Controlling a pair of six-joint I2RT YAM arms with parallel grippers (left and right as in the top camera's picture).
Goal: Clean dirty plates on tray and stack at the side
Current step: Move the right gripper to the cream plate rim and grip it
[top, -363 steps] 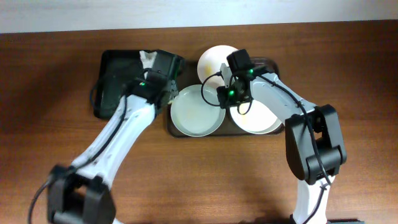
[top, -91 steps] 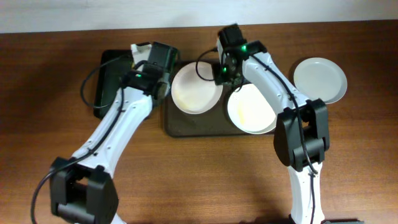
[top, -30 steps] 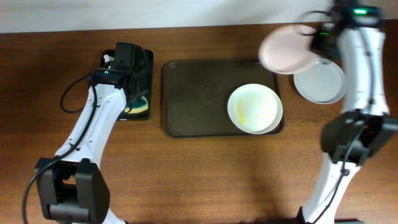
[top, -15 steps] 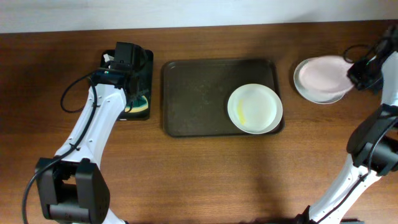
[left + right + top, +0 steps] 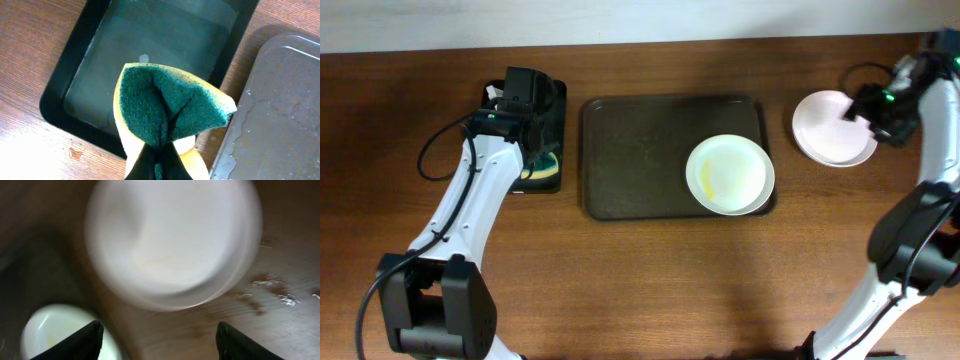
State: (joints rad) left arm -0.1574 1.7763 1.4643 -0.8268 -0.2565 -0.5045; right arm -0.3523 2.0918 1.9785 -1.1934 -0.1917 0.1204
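Creased sponge [image 5: 150,100] at left gripper [image 5: 161,152] (wrist and overhead)

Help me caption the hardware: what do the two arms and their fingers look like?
Both the left arm and right arm have white links, black joint housings and a loose black cable near the wrist, where a green light glows. The left fingers and right fingers are black and tapered.

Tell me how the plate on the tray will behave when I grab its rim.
The plate looks hard and smooth, so probably slippery in a rim pinch, more so near its yellow smear. It lies flat and shallow on the tray, so it is unlikely to tip; pushed, it would likely slide.
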